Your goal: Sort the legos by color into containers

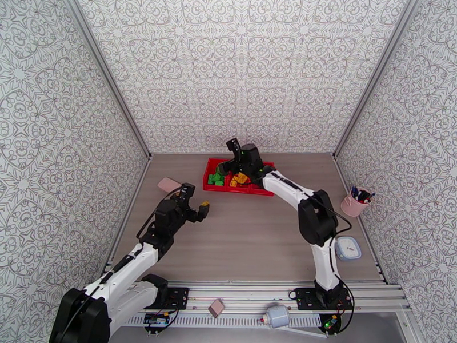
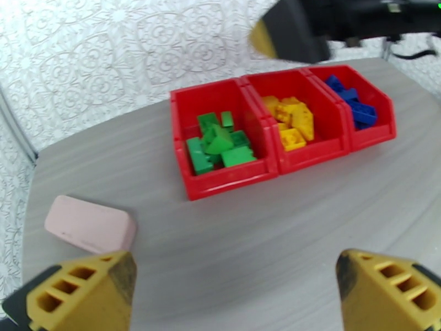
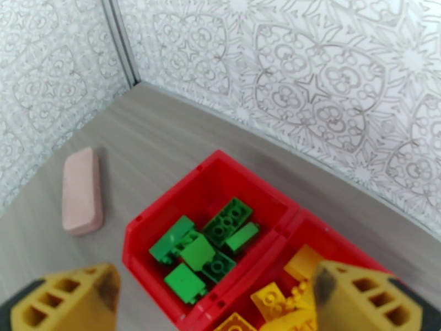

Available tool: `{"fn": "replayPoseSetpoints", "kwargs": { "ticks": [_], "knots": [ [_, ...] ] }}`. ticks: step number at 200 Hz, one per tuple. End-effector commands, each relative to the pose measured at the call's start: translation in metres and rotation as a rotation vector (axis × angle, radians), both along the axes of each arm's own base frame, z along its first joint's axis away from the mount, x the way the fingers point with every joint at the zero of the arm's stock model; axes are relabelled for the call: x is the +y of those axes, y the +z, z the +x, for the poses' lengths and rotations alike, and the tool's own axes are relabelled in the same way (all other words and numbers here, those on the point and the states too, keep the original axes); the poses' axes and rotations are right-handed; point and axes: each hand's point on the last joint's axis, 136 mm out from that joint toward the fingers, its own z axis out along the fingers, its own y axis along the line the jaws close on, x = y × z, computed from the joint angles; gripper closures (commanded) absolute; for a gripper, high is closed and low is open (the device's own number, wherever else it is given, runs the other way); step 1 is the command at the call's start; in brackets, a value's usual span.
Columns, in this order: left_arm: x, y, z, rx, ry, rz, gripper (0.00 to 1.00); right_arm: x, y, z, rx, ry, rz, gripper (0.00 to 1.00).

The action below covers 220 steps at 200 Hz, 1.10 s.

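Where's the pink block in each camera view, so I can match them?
Top external: pink block left of centre, left of the red tray.
Left wrist: pink block lower left, nearer than the tray.
Right wrist: pink block at left, beside the tray.
Shared landmark: the green bricks, in the compartment nearest the block.

Surfaces as I read them from my remote station. The tray (image 2: 231, 183): bright red moulded plastic, smooth, with a soft gloss on its walls. The green legos (image 2: 218, 144), yellow legos (image 2: 292, 125) and blue legos (image 2: 353, 106): hard studded plastic, slightly shiny. The pink block (image 2: 91, 224): matt and faintly scuffed. The table (image 2: 248, 249): grey wood-grain top, matt. The walls (image 1: 240, 70): a patterned covering like printed paper, with a flat finish. The fingers (image 2: 82, 293) of the left gripper (image 2: 236, 271): dull yellow ribbed plastic, dark at the tips. The frame rails (image 1: 257, 292): bare metal.
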Motion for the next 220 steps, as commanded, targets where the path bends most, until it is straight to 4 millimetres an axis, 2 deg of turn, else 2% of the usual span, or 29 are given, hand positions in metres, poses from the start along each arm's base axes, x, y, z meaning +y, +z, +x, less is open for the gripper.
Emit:
{"fn": "replayPoseSetpoints", "kwargs": {
  "ticks": [1, 27, 64, 86, 113, 162, 180, 193, 220],
  "knots": [
    [0.022, 0.011, 0.007, -0.048, 0.095, -0.002, 0.0, -0.03, 0.034, -0.009, -0.125, -0.077, 0.055, 0.02],
    [0.039, 0.008, 0.009, -0.064, 0.171, -0.023, 0.0, -0.072, 0.043, -0.03, -0.188, -0.181, 0.045, 0.0],
    [0.051, 0.008, 0.008, -0.12, 0.203, 0.006, 0.01, -0.125, 0.041, -0.064, -0.222, -0.267, -0.008, 0.0],
    [0.068, 0.005, 0.006, -0.155, 0.281, 0.021, 0.0, -0.155, 0.036, -0.08, -0.217, -0.307, -0.026, 0.0],
    [0.086, -0.002, 0.006, -0.173, 0.339, 0.012, 0.0, -0.198, 0.013, -0.097, -0.172, -0.386, -0.071, 0.0],
    [0.105, -0.021, 0.013, -0.181, 0.401, -0.013, 0.0, -0.303, -0.029, -0.128, -0.119, -0.724, -0.145, 0.0],
    [0.105, -0.03, 0.018, -0.17, 0.398, -0.002, 0.0, -0.329, -0.044, -0.138, -0.098, -0.8, -0.164, 0.0],
    [0.107, -0.037, 0.022, -0.16, 0.404, 0.01, 0.0, -0.34, -0.053, -0.141, -0.089, -0.83, -0.17, 0.0],
    [0.116, -0.037, 0.028, -0.164, 0.42, 0.016, 0.0, -0.355, -0.071, -0.139, -0.073, -0.85, -0.132, 0.0]
  ]
}}
